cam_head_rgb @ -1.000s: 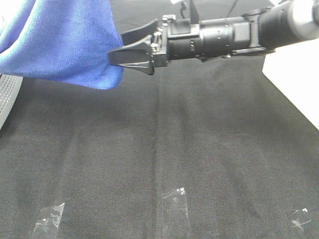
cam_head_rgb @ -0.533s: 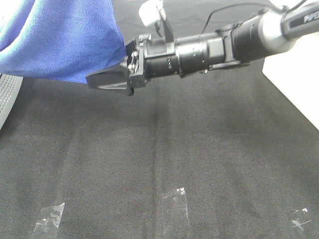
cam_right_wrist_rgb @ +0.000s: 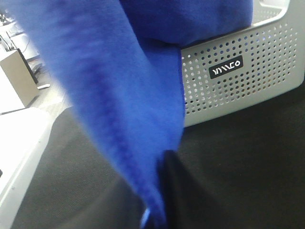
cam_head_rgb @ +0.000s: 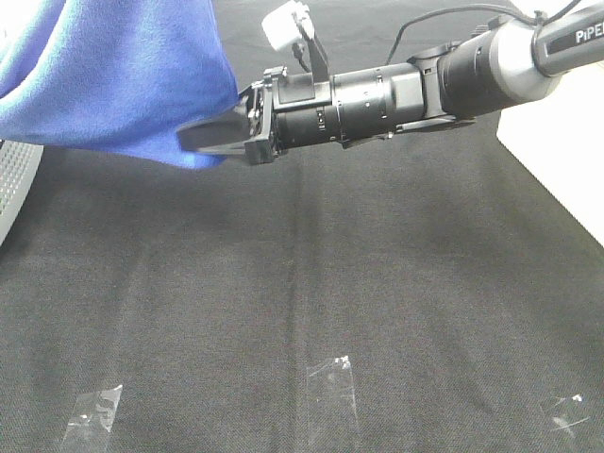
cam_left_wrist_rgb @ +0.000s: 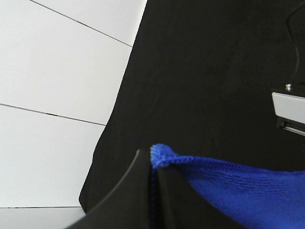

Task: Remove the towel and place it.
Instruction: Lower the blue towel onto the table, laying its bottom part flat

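The bright blue towel [cam_head_rgb: 113, 75] hangs in the air at the upper left of the exterior high view, its lower edge above the black cloth. My right gripper [cam_head_rgb: 209, 140] reaches across from the right, its jaws still closing around the towel's lower right corner. In the right wrist view the towel [cam_right_wrist_rgb: 124, 95] drapes over the gripper and hides most of it; one dark finger [cam_right_wrist_rgb: 174, 191] shows beside the fold. My left gripper [cam_left_wrist_rgb: 153, 171] is shut on a stitched edge of the towel [cam_left_wrist_rgb: 228, 186], pinched between its two dark fingers. The exterior high view does not show the left gripper.
A white perforated basket [cam_head_rgb: 11, 184] [cam_right_wrist_rgb: 238, 81] stands at the left edge, under and behind the towel. A white surface [cam_head_rgb: 566, 160] borders the black table cloth [cam_head_rgb: 377, 283] on the right. Pieces of clear tape [cam_head_rgb: 330, 387] lie near the front edge.
My right gripper slid left to the towel's lower corner, turned about its axis, and its jaws went from wide open to partly closed around the cloth. The left gripper's hold is unchanged.
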`<action>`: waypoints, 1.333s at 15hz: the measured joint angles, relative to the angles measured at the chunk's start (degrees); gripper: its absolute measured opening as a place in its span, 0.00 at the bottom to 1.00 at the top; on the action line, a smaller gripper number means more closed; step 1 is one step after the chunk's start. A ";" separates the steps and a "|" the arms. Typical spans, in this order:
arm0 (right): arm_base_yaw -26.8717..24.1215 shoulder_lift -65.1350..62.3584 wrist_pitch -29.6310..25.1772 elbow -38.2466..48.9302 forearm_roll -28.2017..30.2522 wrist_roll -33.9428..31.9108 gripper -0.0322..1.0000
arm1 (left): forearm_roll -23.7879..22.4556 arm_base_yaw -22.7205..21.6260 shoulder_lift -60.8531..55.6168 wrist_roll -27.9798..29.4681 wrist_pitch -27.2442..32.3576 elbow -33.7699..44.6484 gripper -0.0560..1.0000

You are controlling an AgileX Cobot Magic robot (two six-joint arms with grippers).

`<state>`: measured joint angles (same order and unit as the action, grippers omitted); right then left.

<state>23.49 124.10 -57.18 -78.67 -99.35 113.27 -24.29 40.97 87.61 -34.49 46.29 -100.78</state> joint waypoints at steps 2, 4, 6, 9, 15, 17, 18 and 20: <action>0.00 0.00 -0.63 0.00 0.06 -1.83 0.04 | 0.00 0.00 0.00 0.00 0.00 0.00 0.05; 0.00 0.00 -1.49 0.00 0.11 -2.98 0.04 | -0.06 0.00 0.00 0.00 0.00 0.00 0.05; 0.00 0.00 -0.92 0.00 0.06 -6.19 0.04 | -0.06 0.00 0.00 0.00 0.00 0.00 0.05; 0.00 -0.74 1.60 0.00 4.53 -17.42 0.04 | -0.06 0.00 0.00 0.00 0.00 0.00 0.05; 0.00 -10.77 5.96 -7.73 41.60 -55.81 0.04 | -1.72 0.00 0.00 0.17 -5.73 0.00 0.05; 0.00 -13.29 3.21 -13.41 57.07 -70.19 0.04 | -4.13 0.00 0.00 0.17 -7.45 0.00 0.05; 0.00 -14.21 0.80 -17.25 63.43 -75.80 0.04 | -5.56 0.00 0.00 0.17 -8.82 0.00 0.05; 0.00 -15.58 -3.27 -25.61 73.74 -84.22 0.04 | -7.62 -0.23 0.00 0.46 -12.32 0.00 0.05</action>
<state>23.49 108.52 -60.45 -104.28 -25.61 29.05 -31.91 40.74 87.61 -34.03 33.98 -100.78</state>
